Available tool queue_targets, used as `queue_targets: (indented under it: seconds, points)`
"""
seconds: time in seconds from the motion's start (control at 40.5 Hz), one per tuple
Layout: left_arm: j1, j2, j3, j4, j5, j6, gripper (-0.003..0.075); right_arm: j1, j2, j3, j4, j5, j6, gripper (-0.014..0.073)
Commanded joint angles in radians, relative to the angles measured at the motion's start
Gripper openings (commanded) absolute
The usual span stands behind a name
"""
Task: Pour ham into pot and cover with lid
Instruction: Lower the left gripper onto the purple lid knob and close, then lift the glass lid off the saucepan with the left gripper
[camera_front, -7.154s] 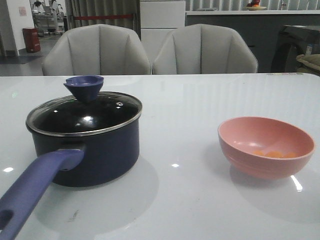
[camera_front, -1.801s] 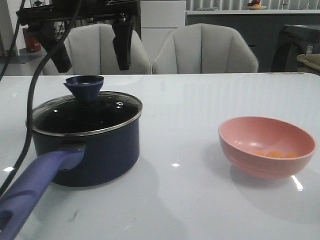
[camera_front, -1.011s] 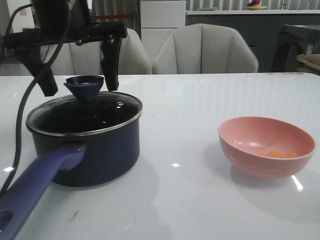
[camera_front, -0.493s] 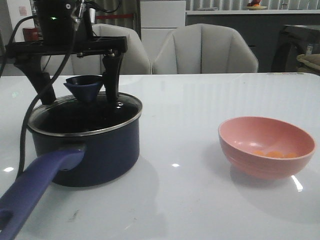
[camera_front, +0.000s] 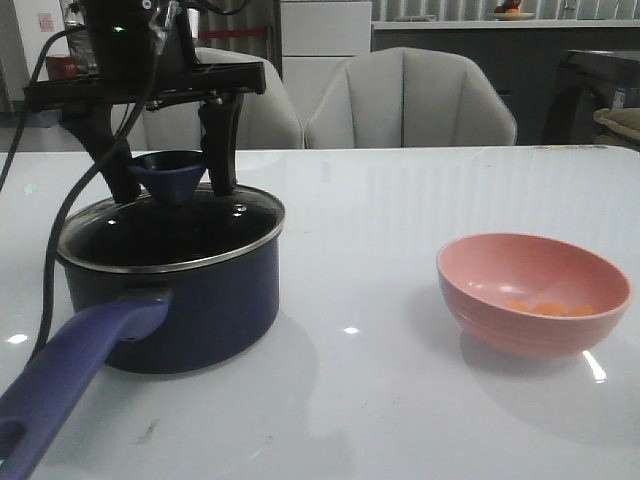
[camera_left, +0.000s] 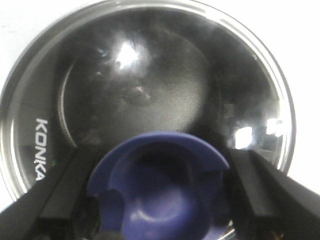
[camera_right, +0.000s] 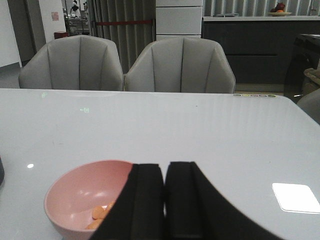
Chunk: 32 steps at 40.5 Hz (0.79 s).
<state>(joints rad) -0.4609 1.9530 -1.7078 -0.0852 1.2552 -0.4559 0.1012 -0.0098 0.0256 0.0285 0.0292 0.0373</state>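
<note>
Front view: left pincer (camera_front: 172, 175) straddles the lid (camera_front: 170, 228) knob, fingers apart; right pincer (camera_right: 164, 200) pressed together above the counter (camera_right: 210, 140).

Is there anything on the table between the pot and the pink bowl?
No. In the front view, only bare white table lies between the pot and the bowl.

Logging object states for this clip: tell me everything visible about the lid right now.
The lid is a round disc of clear glass with a steel rim, a small vent near its edge and a blue funnel-shaped knob standing upright at its centre. "KONKA" is printed on the glass. It sits level and closed on the dark blue pot, at the left of the table. The left gripper has its open jaws on either side of the knob; whether they touch it is unclear.
</note>
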Motion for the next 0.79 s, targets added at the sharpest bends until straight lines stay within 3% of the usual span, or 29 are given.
queue_targets:
  seconds: [0.0, 0.567, 0.765]
  points:
    - [0.001, -0.014, -0.01, -0.047, -0.007, -0.011, 0.0418, -0.004, -0.02, 0.01, -0.008, -0.083, 0.0, 0.016]
    - [0.001, -0.014, -0.01, -0.052, -0.03, -0.009, 0.0254, -0.004, -0.02, 0.01, -0.008, -0.083, 0.0, 0.016]
    - [0.001, -0.014, -0.012, -0.052, -0.03, -0.009, 0.0237, -0.004, -0.02, 0.01, -0.008, -0.083, 0.0, 0.016]
